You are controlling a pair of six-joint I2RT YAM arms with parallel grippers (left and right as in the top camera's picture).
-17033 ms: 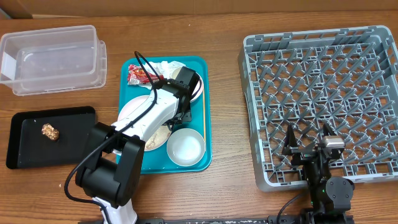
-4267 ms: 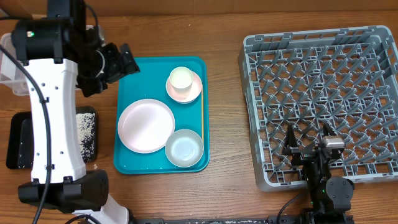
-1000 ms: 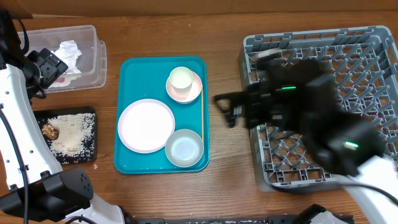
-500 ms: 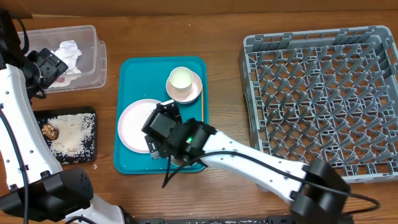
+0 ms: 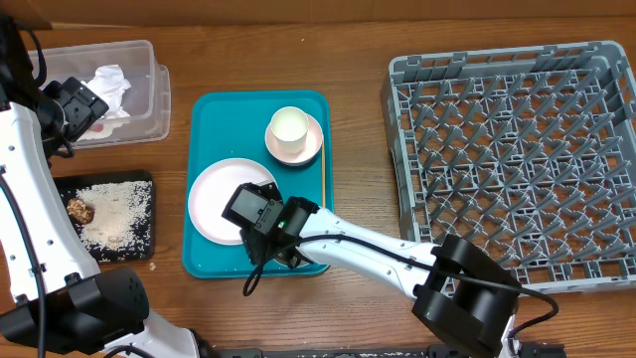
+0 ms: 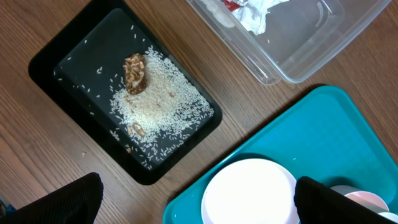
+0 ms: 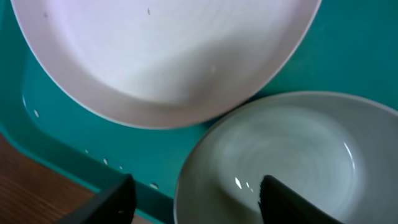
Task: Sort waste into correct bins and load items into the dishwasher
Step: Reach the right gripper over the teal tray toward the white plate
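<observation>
Waste lies at the far left: napkins [image 5: 109,82] in the clear box [image 5: 139,60], rice crumbs [image 6: 155,106] in the black tray [image 6: 74,62]. My left gripper [image 6: 198,183] hangs above this side with its fingers wide apart and empty, well apart from the bowl I want.

Further right is the teal tray [image 5: 224,114] with the pink plate [image 5: 214,189]. My right gripper [image 7: 196,183] is low over the tray's near corner, fingers parted, holding nothing. The white bowl [image 7: 292,149] is directly below it, just beside the plate. In the overhead view my wrist hides the bowl. It seems one finger stands outside the rim and the other over the hollow, so the rim lies between them, but the frame edge cuts the tips.

The dish rack [image 5: 397,70] lies to the right, well apart, so I judge the right arm is the one for this bowl.
</observation>
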